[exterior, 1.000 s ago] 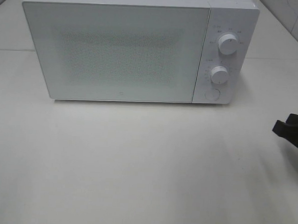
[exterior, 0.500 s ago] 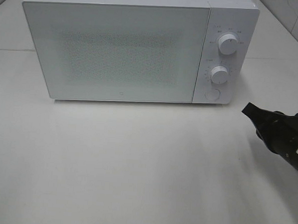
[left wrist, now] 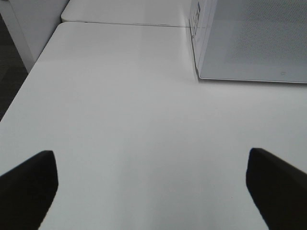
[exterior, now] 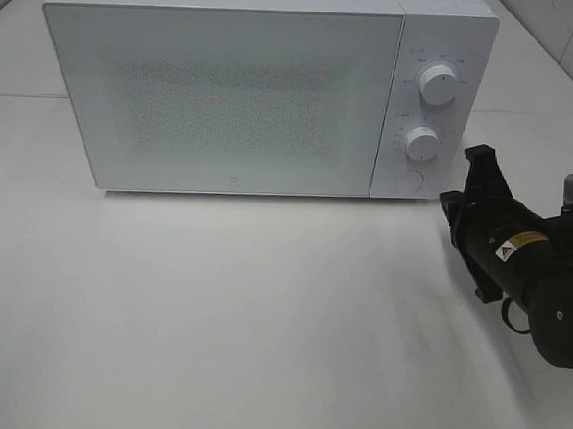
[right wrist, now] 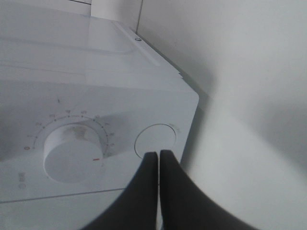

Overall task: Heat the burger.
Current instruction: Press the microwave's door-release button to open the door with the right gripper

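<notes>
A white microwave [exterior: 235, 96] stands at the back of the table with its door shut. The burger is out of view. My right gripper [exterior: 447, 198] is shut and empty, and points at the control panel from the right. In the right wrist view its tips [right wrist: 158, 154] sit just in front of the round button [right wrist: 155, 140], beside the lower knob [right wrist: 72, 154]; I cannot tell if they touch. My left gripper [left wrist: 149, 152] is open over bare table, with the microwave's front corner [left wrist: 199, 72] well ahead of it. The overhead view leaves the left gripper out.
The panel carries an upper knob [exterior: 438, 83], a lower knob [exterior: 421, 143] and the round button [exterior: 407, 180] below them. White tabletop [exterior: 262, 309] spreads in front of the microwave. A table seam [left wrist: 124, 23] runs behind it on the left.
My right arm has come in from the right edge of the table toward the microwave's control panel, and its shut tip now sits by the round button. The microwave has not moved.
</notes>
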